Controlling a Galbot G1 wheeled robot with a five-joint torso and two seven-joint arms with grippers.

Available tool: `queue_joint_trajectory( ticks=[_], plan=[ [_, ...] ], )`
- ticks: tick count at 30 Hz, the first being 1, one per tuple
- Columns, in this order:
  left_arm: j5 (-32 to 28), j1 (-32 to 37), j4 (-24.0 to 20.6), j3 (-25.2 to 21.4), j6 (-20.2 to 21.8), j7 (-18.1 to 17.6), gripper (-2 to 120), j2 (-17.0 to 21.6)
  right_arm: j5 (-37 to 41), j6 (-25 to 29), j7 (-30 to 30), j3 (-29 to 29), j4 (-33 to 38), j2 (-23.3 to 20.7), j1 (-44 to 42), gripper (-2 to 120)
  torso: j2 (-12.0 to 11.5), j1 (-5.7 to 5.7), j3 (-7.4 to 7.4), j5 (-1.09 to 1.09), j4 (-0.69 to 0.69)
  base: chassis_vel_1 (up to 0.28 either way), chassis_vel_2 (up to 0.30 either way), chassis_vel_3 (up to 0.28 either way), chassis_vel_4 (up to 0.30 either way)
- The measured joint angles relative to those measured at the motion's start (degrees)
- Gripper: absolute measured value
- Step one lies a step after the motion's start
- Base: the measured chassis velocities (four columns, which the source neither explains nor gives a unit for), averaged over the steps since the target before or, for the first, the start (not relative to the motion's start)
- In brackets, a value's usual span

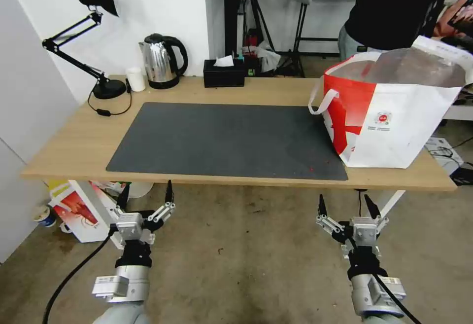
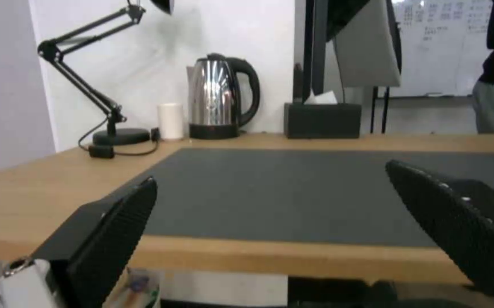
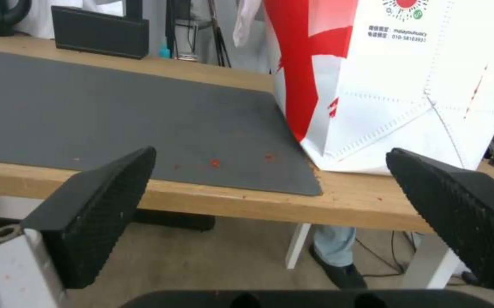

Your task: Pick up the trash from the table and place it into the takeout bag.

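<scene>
Both my jaws, left [image 1: 146, 192] and right [image 1: 346, 204], hang wide below the tabletop [image 1: 74, 141]; lifting carelessly could strike its edge or tip the takeout bag [image 1: 394, 112]

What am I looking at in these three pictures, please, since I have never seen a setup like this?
This is a two-armed robot on wheels. The wide picture comes from a camera on its head, looking down at a wooden table. The other two come from cameras on its wrists, looking out between the black fingers.

The left gripper and the right gripper hang in front of the table's near edge, both open and holding nothing.

On the table lie a dark grey mat and, at the right, a large white and red takeout bag. Along the back stand a desk lamp, a small white cup, a kettle and a black tissue box. A few red crumbs dot the mat.
</scene>
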Motion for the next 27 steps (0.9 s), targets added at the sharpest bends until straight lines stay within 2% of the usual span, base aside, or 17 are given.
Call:
queue_joint_trajectory(
  ticks=[27],
  plan=[
    [0.0,1.1,0.9,-0.5,1.2,0.1,100,0.9,0.0,0.0,0.0,0.0,0.0,0.0,0.0,100,0.0,0.00,0.00,0.00,0.00,0.000,0.000,0.000,0.000]
  ],
)
